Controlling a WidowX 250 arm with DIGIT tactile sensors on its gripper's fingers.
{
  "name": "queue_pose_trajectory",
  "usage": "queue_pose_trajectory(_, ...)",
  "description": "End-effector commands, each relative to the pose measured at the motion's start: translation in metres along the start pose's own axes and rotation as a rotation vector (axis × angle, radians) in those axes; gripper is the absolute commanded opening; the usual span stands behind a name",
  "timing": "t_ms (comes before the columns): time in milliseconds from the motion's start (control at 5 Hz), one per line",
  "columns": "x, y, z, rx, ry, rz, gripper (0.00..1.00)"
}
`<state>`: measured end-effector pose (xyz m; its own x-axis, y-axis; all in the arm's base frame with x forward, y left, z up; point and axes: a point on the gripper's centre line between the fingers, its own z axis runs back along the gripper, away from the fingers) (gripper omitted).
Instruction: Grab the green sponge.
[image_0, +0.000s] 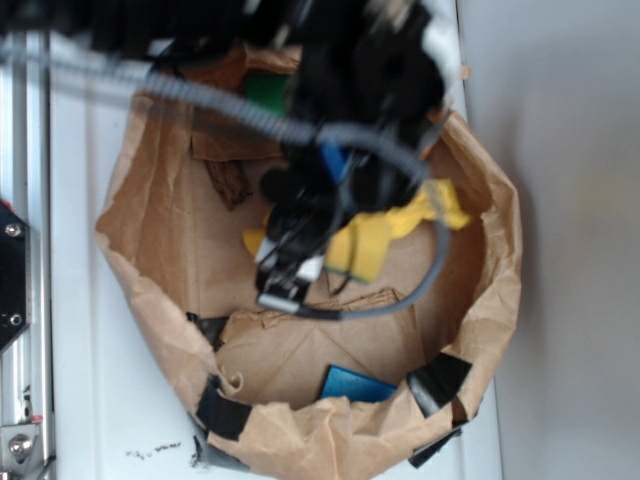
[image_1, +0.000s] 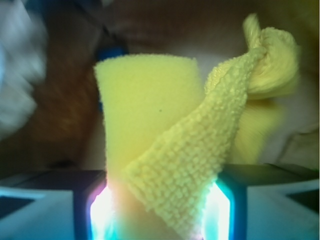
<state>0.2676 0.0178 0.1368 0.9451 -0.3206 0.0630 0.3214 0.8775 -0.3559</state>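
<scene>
The green sponge (image_0: 266, 92) shows as a small green patch at the far side of the brown paper bag (image_0: 500, 250), partly hidden under the arm; it does not appear in the wrist view. My gripper (image_0: 285, 275) is down inside the bag, well in front of the green sponge. In the wrist view my gripper (image_1: 160, 215) is shut on a yellow sponge (image_1: 145, 110), with a fold of the yellow cloth (image_1: 200, 150) draped across it between the fingers. A corner of the yellow sponge (image_0: 254, 241) and the cloth (image_0: 375, 240) show beside the arm.
A blue flat block (image_0: 357, 385) lies at the bag's near wall. Black tape patches (image_0: 437, 380) sit on the crumpled rim. A grey cable (image_0: 220, 100) loops over the bag. A metal rail (image_0: 25, 250) runs along the left edge of the white table.
</scene>
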Motion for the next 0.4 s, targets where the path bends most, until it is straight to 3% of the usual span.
queue_pose_trajectory(0,0.0239,0.0144,0.0399,-0.062,0.032,0.057,0.0)
queue_pose_trajectory(200,0.0276,0.0163,0.0439,-0.078,0.012,0.03,0.0)
